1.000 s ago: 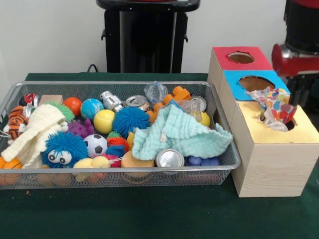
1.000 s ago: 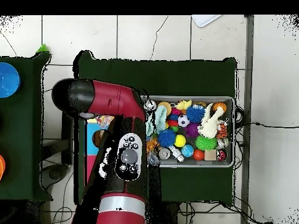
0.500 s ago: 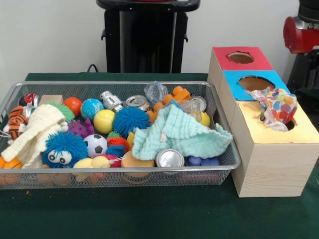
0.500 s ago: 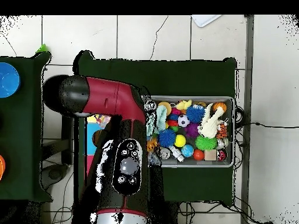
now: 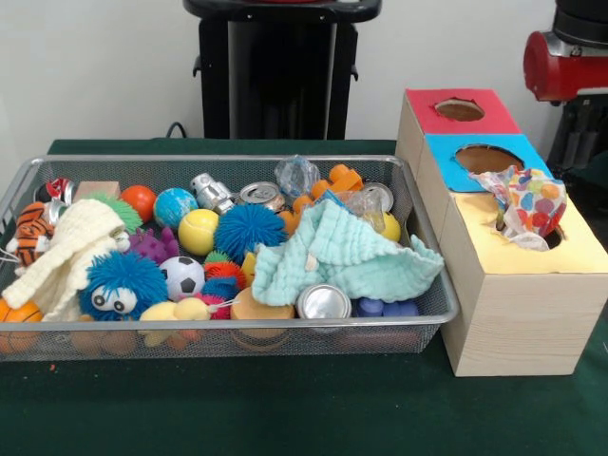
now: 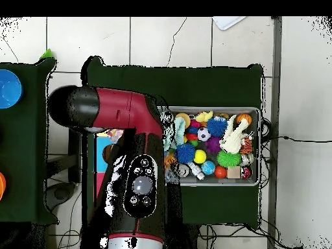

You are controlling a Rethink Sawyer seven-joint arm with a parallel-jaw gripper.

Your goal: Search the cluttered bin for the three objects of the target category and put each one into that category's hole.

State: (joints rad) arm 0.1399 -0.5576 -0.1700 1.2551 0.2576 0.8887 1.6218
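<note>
**Dotted cloth half in yellow hole**

Sitting on the green worktop (image 5: pixel 285 408): mesh bin (image 5: pixel 228 337), crammed with balls and cans. Lying at the bin's right end, draping over a can (image 5: pixel 323 302): mint cloth (image 5: pixel 342 255). Resting at the left end, beside a blue fuzzy ball (image 5: pixel 122 283): cream knit (image 5: pixel 65 255). Standing just right of the bin: three boxes in a row, red, blue and yellow on top. Sticking up out of the yellow hole (image 5: pixel 543 237), bunched, partly inside: dotted cloth (image 5: pixel 524 204). Showing at the top right edge in the front view: red arm (image 5: pixel 565 66). Covering the boxes in the overhead view: same arm. Claw possibly hidden under it; cannot tell whether spread or closed.
</note>
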